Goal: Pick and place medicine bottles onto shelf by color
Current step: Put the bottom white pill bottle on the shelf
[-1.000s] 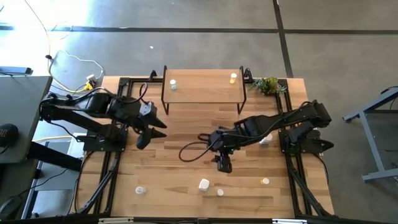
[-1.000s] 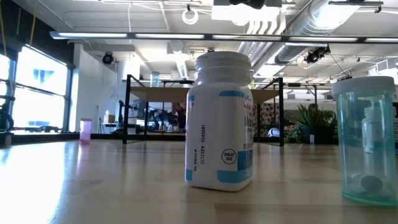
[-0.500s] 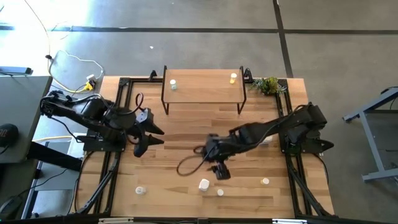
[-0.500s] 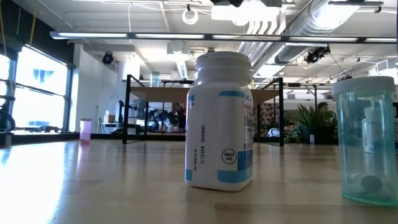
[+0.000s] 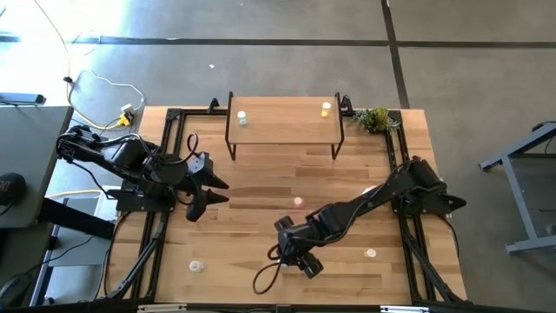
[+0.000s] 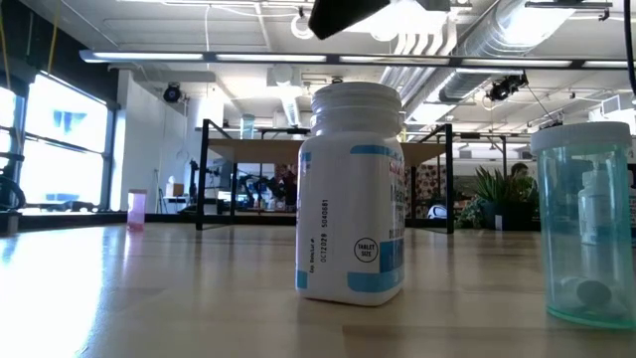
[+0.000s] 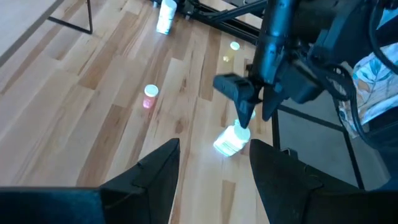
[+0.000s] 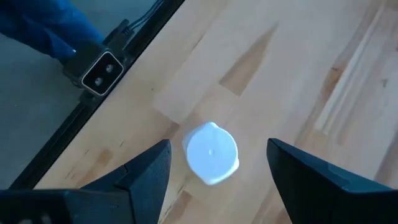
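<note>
Lower centre of the high view: right gripper (image 5: 300,259), fingers spread wide, hovers above the white bottle (image 8: 212,153). Next: descend, straddle, close. Left gripper (image 5: 208,181) waits open.

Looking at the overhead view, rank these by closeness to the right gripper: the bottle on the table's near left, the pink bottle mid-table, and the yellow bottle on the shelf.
Right gripper, at the near edge:
1. Pink bottle, mid-table, straight toward the shelf.
2. Bottle at the near left, off to the left side.
3. Yellow bottle, on the shelf at the far edge.
</note>
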### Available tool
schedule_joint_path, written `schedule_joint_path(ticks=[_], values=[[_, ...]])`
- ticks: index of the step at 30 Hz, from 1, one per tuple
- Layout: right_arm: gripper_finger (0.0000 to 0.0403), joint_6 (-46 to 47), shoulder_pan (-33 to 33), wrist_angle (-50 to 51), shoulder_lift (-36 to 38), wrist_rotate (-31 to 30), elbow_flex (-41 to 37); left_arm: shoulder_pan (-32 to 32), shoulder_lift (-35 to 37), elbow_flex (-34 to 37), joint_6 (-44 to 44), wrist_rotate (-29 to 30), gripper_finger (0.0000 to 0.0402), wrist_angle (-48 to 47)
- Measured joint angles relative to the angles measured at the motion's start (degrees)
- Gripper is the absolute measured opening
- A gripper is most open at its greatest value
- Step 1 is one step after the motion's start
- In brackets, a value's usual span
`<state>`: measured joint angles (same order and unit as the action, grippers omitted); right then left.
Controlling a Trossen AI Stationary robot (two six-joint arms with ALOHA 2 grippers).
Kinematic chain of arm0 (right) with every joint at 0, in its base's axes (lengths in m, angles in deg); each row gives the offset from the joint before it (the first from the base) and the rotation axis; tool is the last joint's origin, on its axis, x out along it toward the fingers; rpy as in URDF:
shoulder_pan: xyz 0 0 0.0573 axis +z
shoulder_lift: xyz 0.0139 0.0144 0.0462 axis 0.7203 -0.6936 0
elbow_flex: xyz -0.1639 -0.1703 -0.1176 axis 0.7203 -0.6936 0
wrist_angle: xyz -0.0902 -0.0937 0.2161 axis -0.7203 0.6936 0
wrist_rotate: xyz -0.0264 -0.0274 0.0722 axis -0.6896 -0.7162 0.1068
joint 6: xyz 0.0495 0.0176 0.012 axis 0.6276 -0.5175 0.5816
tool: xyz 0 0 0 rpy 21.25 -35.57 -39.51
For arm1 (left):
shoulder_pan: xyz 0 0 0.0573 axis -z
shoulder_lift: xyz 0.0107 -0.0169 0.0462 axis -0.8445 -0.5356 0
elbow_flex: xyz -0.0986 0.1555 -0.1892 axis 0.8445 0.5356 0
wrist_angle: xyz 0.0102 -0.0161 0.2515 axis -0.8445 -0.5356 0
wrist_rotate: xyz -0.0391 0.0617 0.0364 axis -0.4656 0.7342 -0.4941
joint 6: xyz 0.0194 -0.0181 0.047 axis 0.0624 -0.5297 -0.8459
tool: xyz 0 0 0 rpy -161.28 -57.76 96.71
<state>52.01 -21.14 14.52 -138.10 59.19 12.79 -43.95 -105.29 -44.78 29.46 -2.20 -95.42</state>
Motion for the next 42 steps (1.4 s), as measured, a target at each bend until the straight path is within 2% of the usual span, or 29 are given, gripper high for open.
schedule_joint_path(ticks=[12, 28, 31, 38, 42], values=[[0.0256, 1.8, 0.2, -0.9, -5.3, -0.4, 0.0, 0.0, 0.0, 0.0, 0.0, 0.0, 0.0186, 0.0], [0.0255, 1.4, 0.2, -1.1, -6.9, 1.6, 0.0, 0.0, 0.0, 0.0, 0.0, 0.6, 0.0186, -0.5], [0.0239, 1.5, 0.2, -0.9, -7.0, 1.6, 0.0, 0.0, 0.0, 0.0, 0.0, 0.6, 0.0186, -0.7], [0.0162, 1.6, 0.2, -1.0, -7.0, 1.6, 0.0, 0.0, 0.0, 0.0, 0.0, 1.5, 0.0186, -0.9], [0.0153, 1.6, 0.0, -1.0, -7.0, 1.6, 0.0, 0.0, 0.0, 0.0, -0.1, 1.6, 0.0186, -0.9]])
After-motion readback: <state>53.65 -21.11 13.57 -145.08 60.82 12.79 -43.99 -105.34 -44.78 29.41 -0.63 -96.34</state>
